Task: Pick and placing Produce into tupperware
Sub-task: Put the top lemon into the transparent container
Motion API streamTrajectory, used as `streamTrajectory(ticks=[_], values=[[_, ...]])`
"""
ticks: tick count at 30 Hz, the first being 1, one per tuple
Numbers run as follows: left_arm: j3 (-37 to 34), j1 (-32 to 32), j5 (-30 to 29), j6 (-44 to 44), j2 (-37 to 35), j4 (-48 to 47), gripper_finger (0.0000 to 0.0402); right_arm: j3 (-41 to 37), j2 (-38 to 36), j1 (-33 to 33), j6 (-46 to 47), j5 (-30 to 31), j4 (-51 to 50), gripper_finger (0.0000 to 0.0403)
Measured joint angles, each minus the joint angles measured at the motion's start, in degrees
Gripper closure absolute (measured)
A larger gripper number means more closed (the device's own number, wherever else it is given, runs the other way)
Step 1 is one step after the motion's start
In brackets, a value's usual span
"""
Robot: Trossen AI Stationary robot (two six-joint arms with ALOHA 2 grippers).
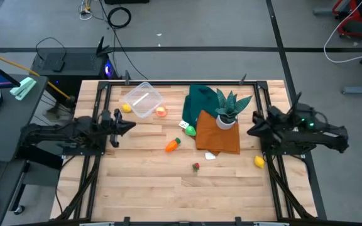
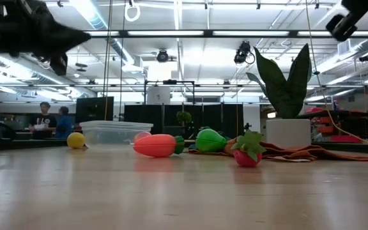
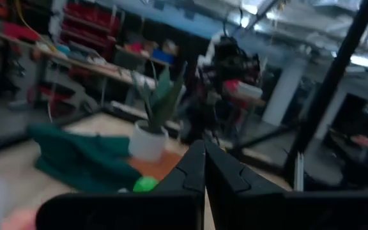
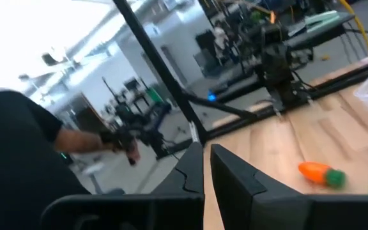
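Note:
The clear tupperware [image 1: 144, 99] stands on the table toward its far edge. A yellow piece [image 1: 126, 108] and the pink-orange peach [image 1: 161, 112] lie on the table beside the tupperware. The green piece [image 1: 190, 130], the orange carrot [image 1: 172, 145] and the tiny red berry [image 1: 196, 167] lie on the wood mid-table. A second yellow piece [image 1: 259, 161] lies near the right arm. My left gripper [image 1: 132, 126] hovers shut at the table's left, near the tupperware. My right gripper [image 1: 249, 132] hovers shut at the right, beside the cloths. Neither holds anything.
A spiky potted plant [image 1: 226, 113] in a white pot stands on an orange cloth [image 1: 222, 139], with a dark green cloth [image 1: 200, 100] behind it. A small white scrap [image 1: 210, 155] lies near the orange cloth. People stand in the room beyond [image 2: 50, 118]. Bare wood spans the near half.

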Motion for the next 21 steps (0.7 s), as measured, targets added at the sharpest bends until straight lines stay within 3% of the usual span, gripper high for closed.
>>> streamTrajectory(ticks=[6, 11, 16, 21], values=[[9.21, 0.0, -4.33, 5.71, 7.81, -0.07, 0.039, 9.82, 5.95, -0.02, -6.69, 1.21, -4.96, 0.0403], [20.93, 0.0, -5.88, 12.07, 19.2, -0.52, 0.0394, 16.31, 14.48, -0.02, -6.1, 6.89, -4.94, 0.0403], [31.5, 0.0, -9.68, 12.49, 29.26, -1.49, 0.0385, 21.88, 23.22, -0.07, -3.04, 12.11, -5.02, 0.0403], [37.77, 0.07, -15.59, 13.57, 34.76, -1.76, 0.0388, 27.31, 30.84, -0.07, -8.9, 17.01, -5.14, 0.0403]])
